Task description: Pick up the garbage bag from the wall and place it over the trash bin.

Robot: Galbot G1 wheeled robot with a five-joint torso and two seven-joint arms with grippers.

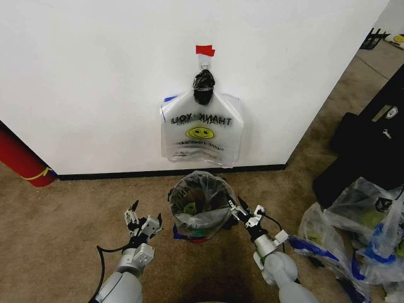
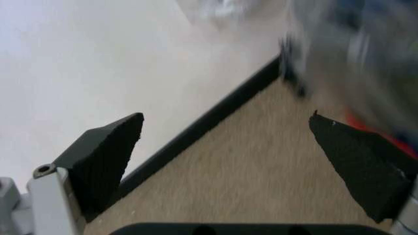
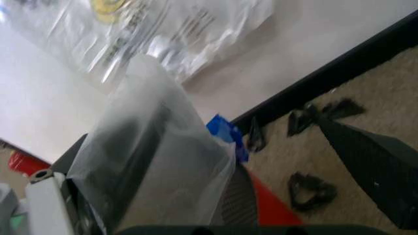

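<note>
whitish garbage bag, black mesh trash bin, red base

The bin stands on the floor before the wall, under the hanging bag, between left gripper and right gripper.

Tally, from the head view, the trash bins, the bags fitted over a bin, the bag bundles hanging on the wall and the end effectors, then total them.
trash bin: 1
garbage bag fitted over the bin: 1
bag bundle hung on the wall: 1
end effectors: 2, the left end effector and the right end effector
Total: 5
</note>
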